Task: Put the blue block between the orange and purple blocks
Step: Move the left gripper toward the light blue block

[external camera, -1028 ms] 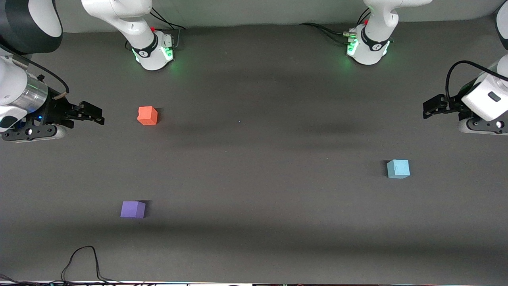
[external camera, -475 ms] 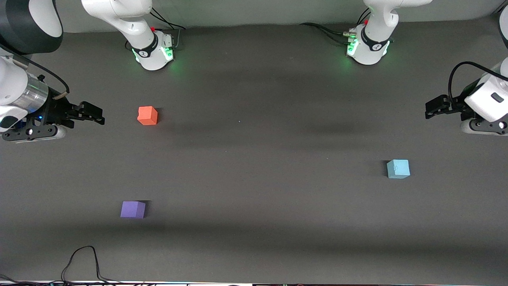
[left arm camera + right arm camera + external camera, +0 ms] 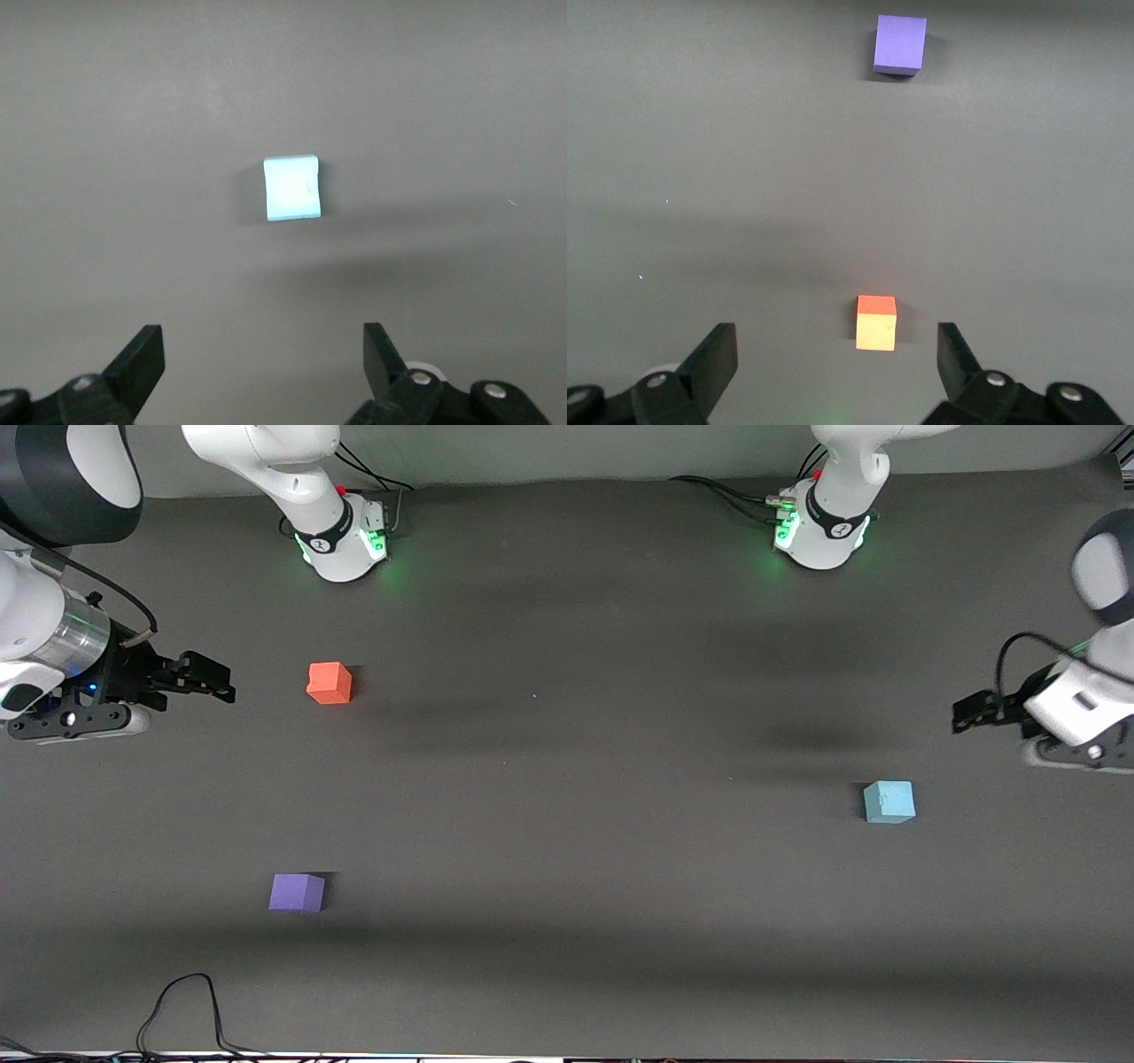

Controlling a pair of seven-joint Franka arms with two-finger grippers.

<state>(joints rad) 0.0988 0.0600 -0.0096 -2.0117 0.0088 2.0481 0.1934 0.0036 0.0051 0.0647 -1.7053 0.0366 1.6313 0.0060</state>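
The pale blue block (image 3: 889,802) lies on the dark table toward the left arm's end; it also shows in the left wrist view (image 3: 293,188). The orange block (image 3: 330,683) and the purple block (image 3: 297,892) lie toward the right arm's end, the purple one nearer the front camera; both show in the right wrist view, orange (image 3: 876,323) and purple (image 3: 900,44). My left gripper (image 3: 973,716) hangs open and empty in the air, beside the blue block and apart from it. My right gripper (image 3: 213,682) is open and empty, beside the orange block.
The two arm bases (image 3: 341,536) (image 3: 819,527) stand at the table's back edge. A black cable (image 3: 182,1001) loops near the front edge at the right arm's end.
My left gripper has moved down the front view toward the blue block. The right arm and the three blocks have not moved.
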